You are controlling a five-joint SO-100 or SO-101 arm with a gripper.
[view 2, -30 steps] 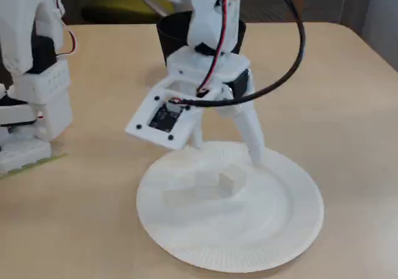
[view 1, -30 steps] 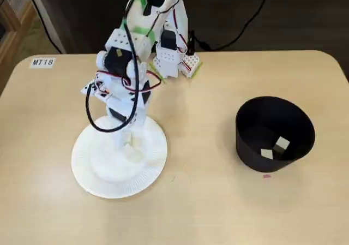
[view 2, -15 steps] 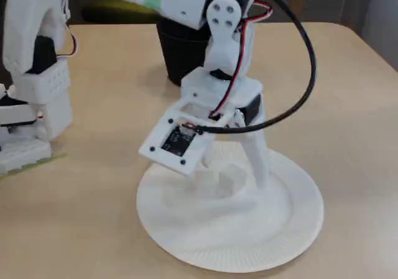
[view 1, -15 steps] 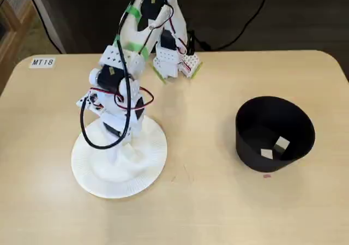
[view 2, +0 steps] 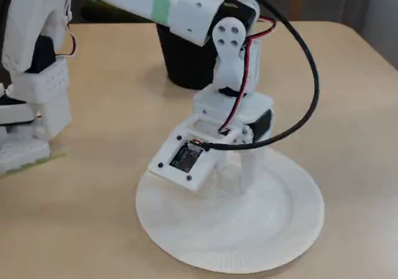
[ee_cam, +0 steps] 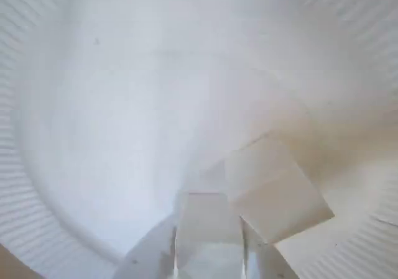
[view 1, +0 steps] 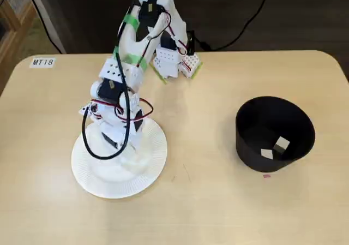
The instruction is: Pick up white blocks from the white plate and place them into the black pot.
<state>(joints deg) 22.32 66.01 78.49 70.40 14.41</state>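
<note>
Two white blocks (view 1: 274, 148) lay inside the black pot (view 1: 274, 133), well apart from the white plate (view 1: 95, 175). On the plate, the gripper (view 2: 236, 178) stood fingertips-down, its jaws seemingly closed around another white block (ee_cam: 208, 223), with one more (ee_cam: 277, 189) touching beside it.

Lighting is even and bright across the desk (view 1: 218, 201), with soft, faint shadows. The wrist view is overexposed and blurred: the white plate (ee_cam: 93, 105) washes out, and a block (ee_cam: 273, 192) shows soft edges. Both fixed views are slightly soft.
</note>
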